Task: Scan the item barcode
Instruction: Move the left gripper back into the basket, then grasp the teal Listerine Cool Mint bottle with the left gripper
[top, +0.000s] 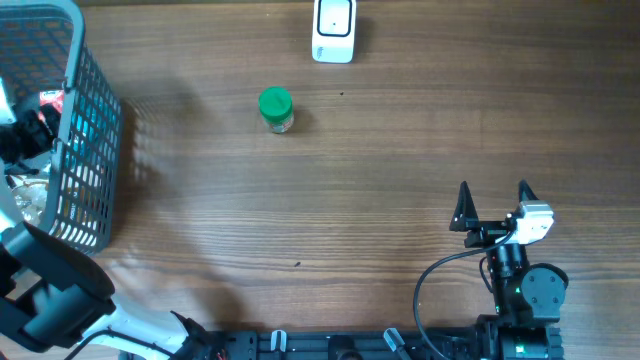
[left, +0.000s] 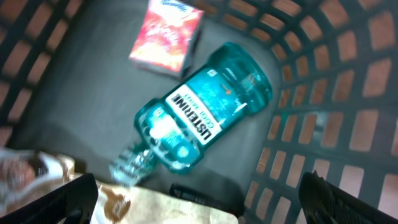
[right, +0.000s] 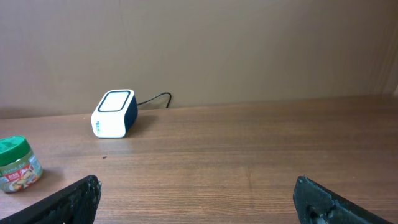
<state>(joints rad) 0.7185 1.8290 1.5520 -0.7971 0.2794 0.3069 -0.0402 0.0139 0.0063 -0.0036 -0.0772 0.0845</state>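
Note:
My left gripper (left: 202, 208) hangs open inside the grey mesh basket (top: 90, 130), with nothing between its fingers. Below it lie a teal Listerine bottle (left: 199, 115) on its side, a red and pink box (left: 166, 37), a tan and white packet (left: 155, 208) and a small black item (left: 200, 194). No barcode shows on any of them. The white scanner (top: 333, 30) stands at the table's far edge, also seen as the scanner (right: 114, 114) with a dark side and a cable. My right gripper (top: 493, 205) rests open and empty near the front right.
A green-lidded jar (top: 275, 110) stands upright on the wooden table, left of and nearer than the scanner; the right wrist view catches the jar (right: 18, 165) at its left edge. The basket's walls (left: 348, 93) enclose my left gripper closely.

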